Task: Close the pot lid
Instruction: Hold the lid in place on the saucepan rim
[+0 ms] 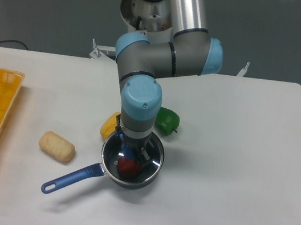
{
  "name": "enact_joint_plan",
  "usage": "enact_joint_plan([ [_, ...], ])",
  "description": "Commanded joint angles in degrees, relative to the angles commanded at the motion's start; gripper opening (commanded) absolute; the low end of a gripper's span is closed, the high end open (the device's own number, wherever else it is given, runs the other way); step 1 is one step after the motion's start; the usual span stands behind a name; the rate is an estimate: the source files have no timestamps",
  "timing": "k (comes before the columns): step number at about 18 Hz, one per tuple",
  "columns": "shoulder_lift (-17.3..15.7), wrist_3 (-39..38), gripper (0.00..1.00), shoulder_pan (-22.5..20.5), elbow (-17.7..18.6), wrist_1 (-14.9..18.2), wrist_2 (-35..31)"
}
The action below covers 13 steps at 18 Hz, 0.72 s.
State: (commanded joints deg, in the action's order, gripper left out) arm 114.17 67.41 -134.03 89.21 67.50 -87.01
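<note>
The gripper point(133, 151) hangs straight above the pot point(129, 169), its fingers lost behind the wrist, so their grip cannot be told; the pot lid point(132, 154) sits directly beneath, level on the rim; clear glass, silver edge, something red inside; the blue handle point(70, 179) runs near-left.

Bright, even overhead light washes the white worktop point(233, 138), shadows stay soft, and the picture is slightly soft-focused.
</note>
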Motion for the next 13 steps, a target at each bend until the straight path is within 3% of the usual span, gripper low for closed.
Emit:
enact_joint_plan([
  [13,-1.1,0.7,0.33,-0.4,0.4,0.4,-0.2],
])
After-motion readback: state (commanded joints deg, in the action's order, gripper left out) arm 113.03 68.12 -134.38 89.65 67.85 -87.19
